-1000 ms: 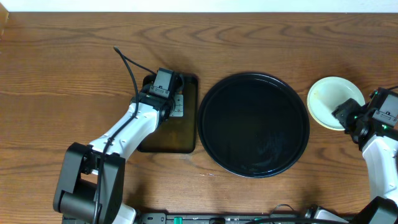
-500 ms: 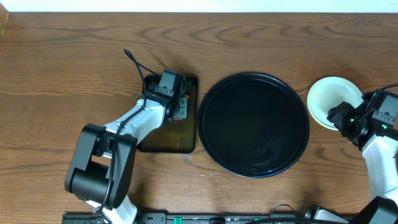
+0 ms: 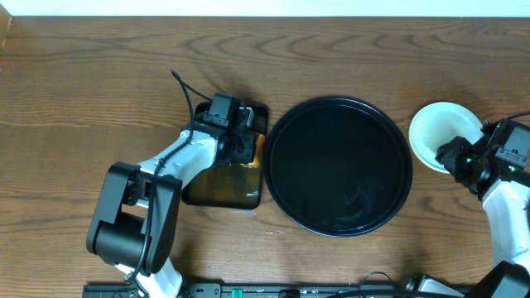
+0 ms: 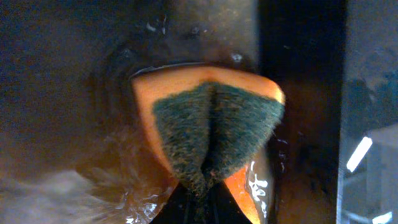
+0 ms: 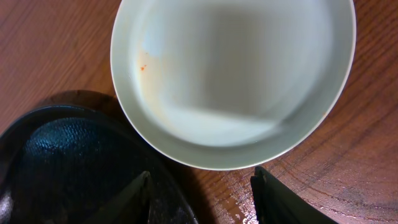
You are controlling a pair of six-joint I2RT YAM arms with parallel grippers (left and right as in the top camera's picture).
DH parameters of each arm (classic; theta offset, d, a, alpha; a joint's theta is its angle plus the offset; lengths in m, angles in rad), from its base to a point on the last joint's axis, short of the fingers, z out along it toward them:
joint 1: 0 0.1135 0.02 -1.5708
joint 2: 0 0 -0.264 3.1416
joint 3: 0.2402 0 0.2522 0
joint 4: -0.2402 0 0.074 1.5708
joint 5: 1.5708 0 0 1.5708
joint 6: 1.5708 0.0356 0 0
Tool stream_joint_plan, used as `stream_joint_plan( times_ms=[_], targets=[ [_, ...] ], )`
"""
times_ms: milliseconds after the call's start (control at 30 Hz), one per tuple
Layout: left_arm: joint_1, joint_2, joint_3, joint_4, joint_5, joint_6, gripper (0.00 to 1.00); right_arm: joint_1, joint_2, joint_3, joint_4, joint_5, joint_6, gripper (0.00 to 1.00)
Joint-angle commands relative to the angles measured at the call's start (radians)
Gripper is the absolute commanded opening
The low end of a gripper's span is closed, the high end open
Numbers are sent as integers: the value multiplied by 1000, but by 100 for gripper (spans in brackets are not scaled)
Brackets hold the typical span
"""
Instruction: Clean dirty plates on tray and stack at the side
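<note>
On the desk right of the big round black tray (image 3: 338, 217), a pale bowl (image 5: 230, 74) sits by my right jaws, spread wide. My left jaws pinch a sponge (image 4: 214, 134) in the small tray (image 3: 224, 186).

My left arm (image 3: 178, 161) is white shells between black joints, with a bulky black shoulder block (image 3: 124, 223) at the lower left of the overhead frame. A thin black cable (image 3: 184, 95) curves along it to the boxy black housing (image 3: 222, 108) behind my left tool (image 3: 243, 147). My right arm (image 3: 503, 203), at the right edge, is the same white and black, with a small green glow (image 3: 472, 154) near my right tool (image 5: 205, 196), whose fingers (image 5: 134, 199) are matte black tapered blades.
</note>
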State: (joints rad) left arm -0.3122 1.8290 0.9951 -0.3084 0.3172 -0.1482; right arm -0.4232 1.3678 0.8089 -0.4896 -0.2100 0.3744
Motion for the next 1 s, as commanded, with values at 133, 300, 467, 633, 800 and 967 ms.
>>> stream_joint_plan(
  times_ms=[133, 300, 467, 633, 800, 967],
  targets=[
    [-7, 35, -23, -75, -190, -150, 7, -7, 5, 6, -1, -8, -17, 49],
    [-7, 35, -20, -59, 0, 57, 7, -7, 5, 6, -1, -8, -17, 49],
    [-7, 29, 8, -57, -236, -148, 8, -7, 5, 6, -10, -8, -17, 49],
    [-7, -7, 60, -97, -161, -74, 7, -7, 5, 6, -17, -8, -17, 48],
    [-7, -111, 107, -209, -313, -75, 8, -7, 5, 6, -20, -8, -17, 47],
    [-7, -191, 107, -268, -333, -122, 8, -7, 5, 6, -19, -8, -17, 47]
  ],
)
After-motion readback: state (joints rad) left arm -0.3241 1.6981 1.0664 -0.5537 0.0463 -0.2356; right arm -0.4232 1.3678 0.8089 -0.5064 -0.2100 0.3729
